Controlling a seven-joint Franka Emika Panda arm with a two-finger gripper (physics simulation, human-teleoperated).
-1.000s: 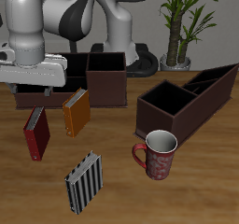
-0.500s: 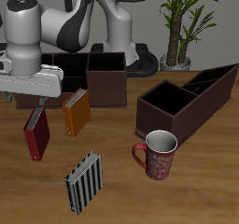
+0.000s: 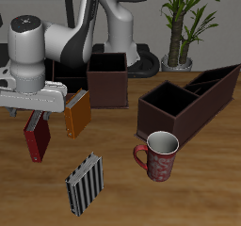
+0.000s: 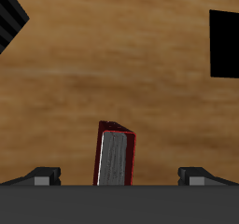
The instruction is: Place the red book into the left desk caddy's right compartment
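Note:
The red book [image 3: 37, 140] stands on its edge on the table near the orange book; its pale page edge shows in the wrist view [image 4: 115, 155]. My gripper [image 3: 36, 121] hangs straight above it, open, and its fingertips [image 4: 43, 175] stand wide apart on either side of the book [image 4: 119, 175] without touching it. The left desk caddy [image 3: 209, 91] is a long, low dark box across the table, beyond the mug. Its right compartment [image 3: 169, 100] is the squarish dark section at the end nearer the mug.
An orange book [image 3: 77, 114] stands close beside the red one. A black-and-white striped book [image 3: 85, 182] lies nearer the front edge. A red mug [image 3: 160, 155] stands before the long caddy. Another caddy with a tall bin [image 3: 107, 79] and a plant [image 3: 179, 27] are at the back.
My gripper has come down and slightly forward, from above the table to just over the red book's top. The books, mug and caddies have stayed put.

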